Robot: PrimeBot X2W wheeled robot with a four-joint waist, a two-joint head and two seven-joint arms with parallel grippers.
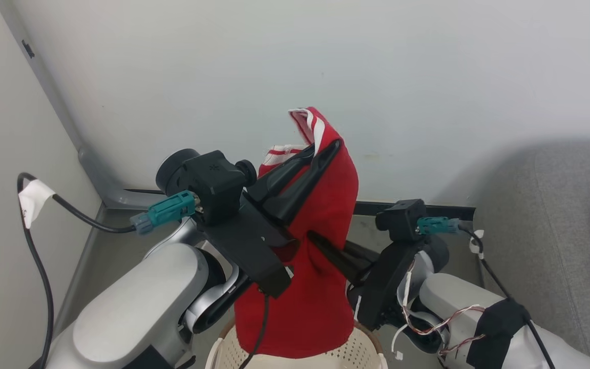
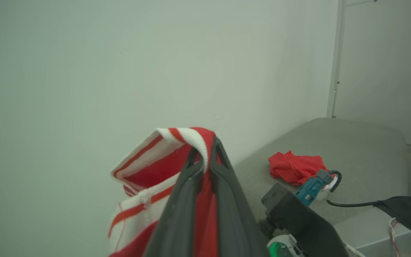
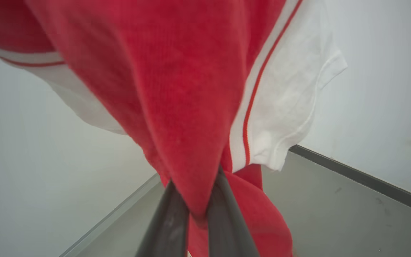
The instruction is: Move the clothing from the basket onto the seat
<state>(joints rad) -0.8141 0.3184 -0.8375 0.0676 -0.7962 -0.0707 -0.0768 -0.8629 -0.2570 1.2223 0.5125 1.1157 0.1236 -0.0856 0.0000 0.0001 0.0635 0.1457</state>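
Observation:
A red garment of the clothing (image 1: pixel 320 287) with white bands hangs above the basket (image 1: pixel 349 353), its lower end just over the cream perforated wall. My left gripper (image 1: pixel 325 148) is raised and shut on the garment's white-banded top edge (image 2: pixel 194 137). My right gripper (image 1: pixel 311 237) reaches in from the right and is shut on a fold of the red fabric (image 3: pixel 191 89) lower down. Its fingers (image 3: pixel 171 217) pinch the cloth between them. The grey seat (image 1: pixel 556 215) is at the right. Another red garment (image 2: pixel 294 167) lies crumpled on the seat (image 2: pixel 362 142).
A pale wall stands close behind the garment, meeting a side wall in a corner at the left. A black cable with white tape (image 1: pixel 34 197) hangs at the left. Grey floor (image 3: pixel 334 207) and a dark skirting strip (image 1: pixel 443 209) run between basket and seat.

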